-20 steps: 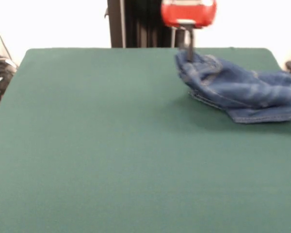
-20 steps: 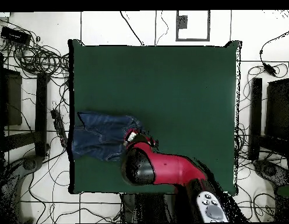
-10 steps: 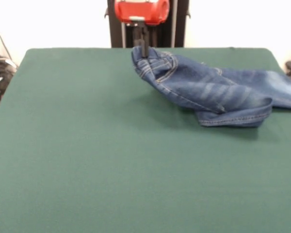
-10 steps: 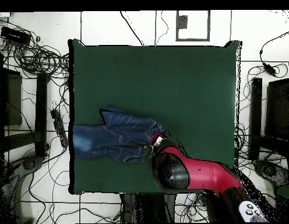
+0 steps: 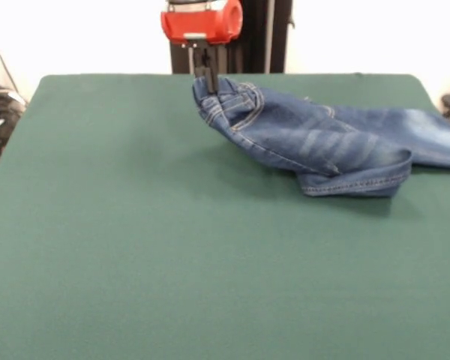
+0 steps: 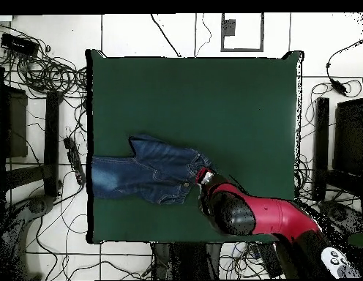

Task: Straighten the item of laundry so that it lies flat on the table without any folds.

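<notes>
While the arm reaches over the table, the scene reads left to right as follows.

Table [image 5: 135, 247]: dark green cloth surface; its left and near parts lie bare in the front view. In the overhead view the table [image 6: 214, 102] is bare across its upper part and right side.

Gripper [image 5: 204, 75]: seen in the front view as dark tips under a red wrist housing, at the far side of the table a little left of centre. The tips are closed on the raised end of the jeans. In the overhead view the gripper [image 6: 204, 175] sits at the right end of the garment, with the red and black arm running away toward the lower right.

Jeans [image 5: 315, 142]: dark blue denim with tan stitching and faded whitish patches. The pocket end is lifted at the gripper; the rest slopes down to the right and rests on the cloth. One leg is folded back on itself, its hem turned toward the camera; the other leg runs to the right edge of the front view.

Jeans, overhead view [image 6: 151, 172]: lying across the lower left part of the table, the leg ends at the table's left edge, the garment bunched and not flat.
</notes>
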You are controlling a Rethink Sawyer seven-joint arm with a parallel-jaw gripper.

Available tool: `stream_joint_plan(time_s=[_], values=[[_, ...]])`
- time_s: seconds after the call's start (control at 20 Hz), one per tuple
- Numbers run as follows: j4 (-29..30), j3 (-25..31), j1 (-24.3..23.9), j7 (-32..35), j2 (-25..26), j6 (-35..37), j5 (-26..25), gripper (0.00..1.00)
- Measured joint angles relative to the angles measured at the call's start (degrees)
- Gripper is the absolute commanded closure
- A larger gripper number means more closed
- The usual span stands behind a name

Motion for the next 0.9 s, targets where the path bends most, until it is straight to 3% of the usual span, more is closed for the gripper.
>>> stream_joint_plan(time_s=[0.25,0.4,0.65,0.9], values=[[0.6,2.8,-0.9,0.0,-3.2,5.7,0.9,1.0],[1.5,3.6,0.3,0.0,-7.7,10.6,4.2,1.0],[2.2,4.0,5.9,0.0,-16.6,18.2,11.6,1.0],[2.1,3.7,11.1,0.0,-20.6,20.6,14.5,1.0]])
